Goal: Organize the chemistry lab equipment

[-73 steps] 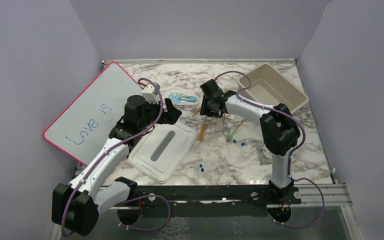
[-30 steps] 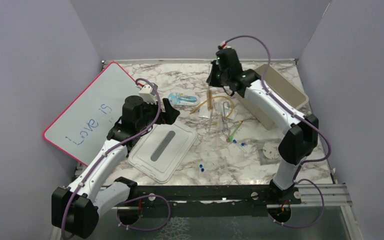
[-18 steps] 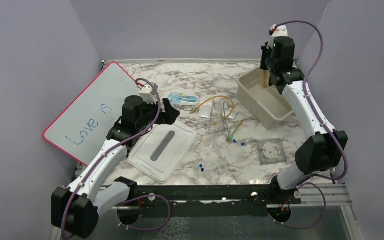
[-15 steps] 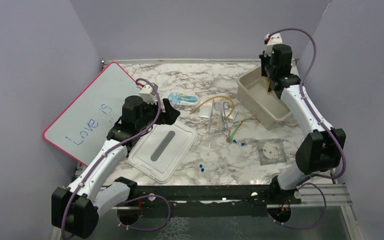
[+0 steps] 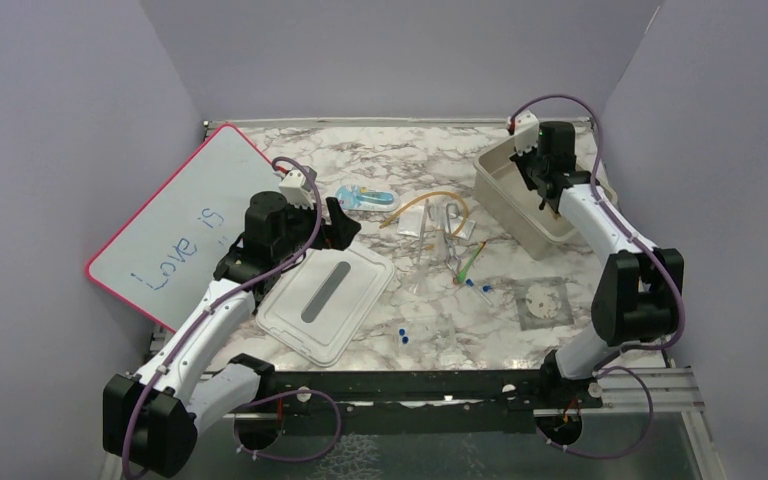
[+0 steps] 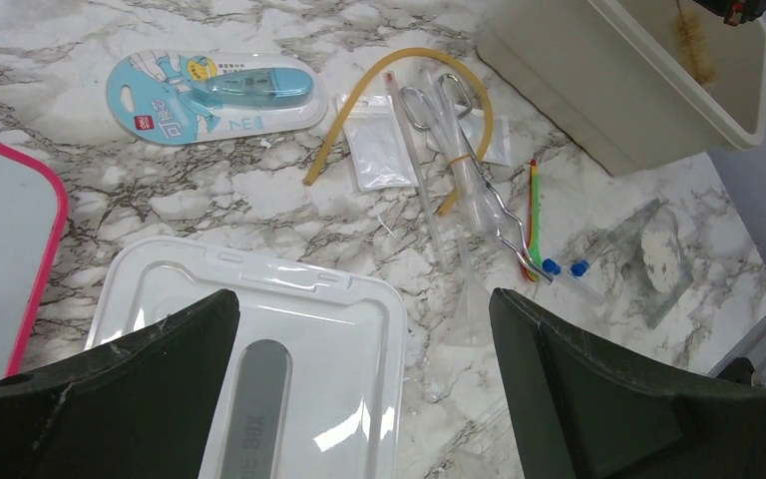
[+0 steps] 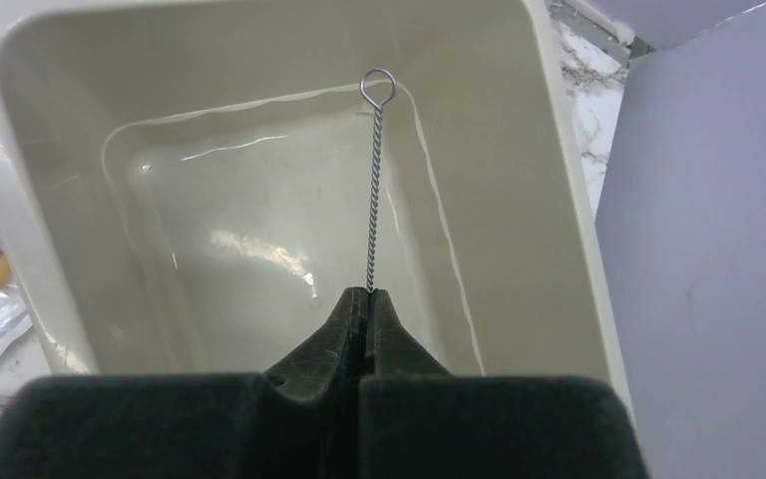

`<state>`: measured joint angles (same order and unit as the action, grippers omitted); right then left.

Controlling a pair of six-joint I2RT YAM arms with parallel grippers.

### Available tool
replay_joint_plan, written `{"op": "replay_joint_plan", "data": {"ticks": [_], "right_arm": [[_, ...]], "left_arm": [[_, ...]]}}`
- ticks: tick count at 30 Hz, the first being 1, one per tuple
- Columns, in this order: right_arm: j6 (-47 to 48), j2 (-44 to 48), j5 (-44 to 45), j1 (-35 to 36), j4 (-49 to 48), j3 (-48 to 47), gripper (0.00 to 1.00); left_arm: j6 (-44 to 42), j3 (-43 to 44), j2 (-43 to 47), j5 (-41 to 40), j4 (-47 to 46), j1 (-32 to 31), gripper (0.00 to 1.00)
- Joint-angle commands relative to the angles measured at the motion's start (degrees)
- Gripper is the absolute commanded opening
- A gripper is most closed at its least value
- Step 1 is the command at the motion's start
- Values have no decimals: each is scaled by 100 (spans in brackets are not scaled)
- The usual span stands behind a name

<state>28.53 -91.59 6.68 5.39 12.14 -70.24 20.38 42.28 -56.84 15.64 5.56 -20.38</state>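
A marbled white table (image 5: 380,160) stands between lilac walls (image 5: 60,120). The right tool (image 7: 367,299) pinches a twisted-wire brush (image 7: 372,180) that points into the beige bin (image 7: 60,180). Left of the bin lie amber tubing (image 6: 359,115), steel forceps (image 6: 459,140) and a green stick (image 6: 533,215). Farther left, the left tool (image 6: 359,299) gapes wide.

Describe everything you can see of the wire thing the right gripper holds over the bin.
A thin twisted metal wire ending in a small round loop, probably a brush handle. The right gripper is shut on its near end; it runs straight out over the inside of the beige bin. Whether it touches the bin is unclear. The left wrist view shows brownish bristles there.
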Motion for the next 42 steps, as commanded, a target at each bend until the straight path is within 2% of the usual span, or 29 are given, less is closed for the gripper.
{"op": "replay_joint_plan", "data": {"ticks": [1, 6, 9, 13, 15, 19, 24, 29, 33, 36, 42], "right_arm": [[-93, -304, -524, -195, 471, -265, 1], [-319, -374, -910, -282, 353, 105, 3], [-352, -435, -1004, -284, 299, 197, 8], [-477, -470, -1324, -372, 475, 105, 21], [-614, -364, -1467, -429, 580, 32, 32], [-932, 93, -1580, -489, 625, -81, 43], [-1568, 494, -1552, -490, 790, -350, 44], [-2704, 436, -1528, -488, 1500, -843, 45], [-3710, 571, -1914, -390, 1704, -686, 45], [-4171, 800, -2154, -51, 1662, -416, 45], [-4483, 1172, -1839, 1291, 1518, -17, 45]], "left_arm": [[7, 26, -22, 94, -81, -36, 99], [-16, 39, -60, 47, -53, -62, 99], [-16, 34, -64, 45, -45, -71, 99], [-17, 19, -81, 31, -47, -71, 99], [0, 10, -77, 40, -55, -71, 99], [10, 13, -86, 71, -73, -71, 99], [31, 0, -53, 74, -95, -71, 99], [129, -9, -27, -47, -94, -71, 99], [331, 37, 4, -396, 6, -71, 99], [355, 77, -1, -586, 79, -71, 99], [116, -122, 204, -1346, 127, -62, 99]]}}
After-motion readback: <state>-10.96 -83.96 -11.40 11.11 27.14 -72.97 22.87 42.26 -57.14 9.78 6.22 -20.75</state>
